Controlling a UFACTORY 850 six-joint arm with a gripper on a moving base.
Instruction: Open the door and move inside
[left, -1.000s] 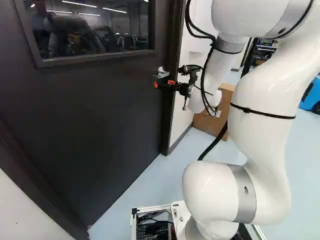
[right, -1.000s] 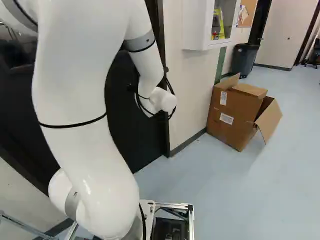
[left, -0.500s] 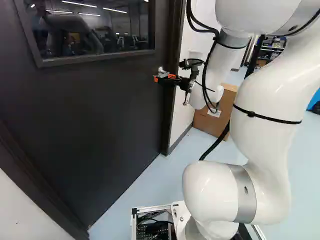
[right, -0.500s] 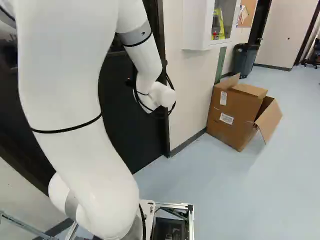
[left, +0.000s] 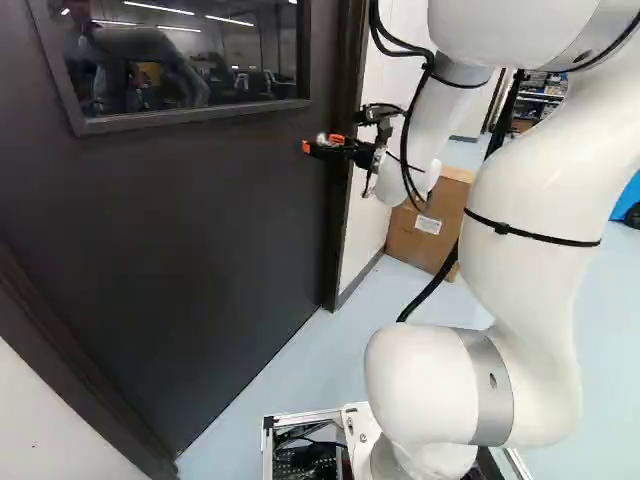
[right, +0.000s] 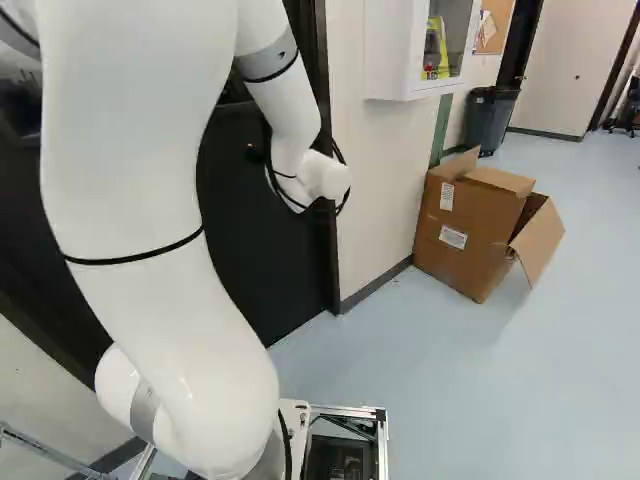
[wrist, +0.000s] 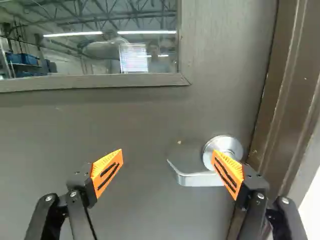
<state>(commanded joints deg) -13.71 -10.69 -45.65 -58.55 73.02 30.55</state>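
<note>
Lever (wrist: 194, 179) looked rigid, slick and probably sprung, best taken near its free end, 8 o'clock from the hub (wrist: 225, 142); the gripper (wrist: 168, 151) hung released.

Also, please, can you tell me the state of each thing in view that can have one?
Door: closed in its frame.
Door handle: lever about level, not gripped.
Gripper: open, fingers wide apart, holding nothing.
Arm: bent, reaching toward the door.
Cardboard box: on the floor, flaps open.
Bin: upright.
</note>
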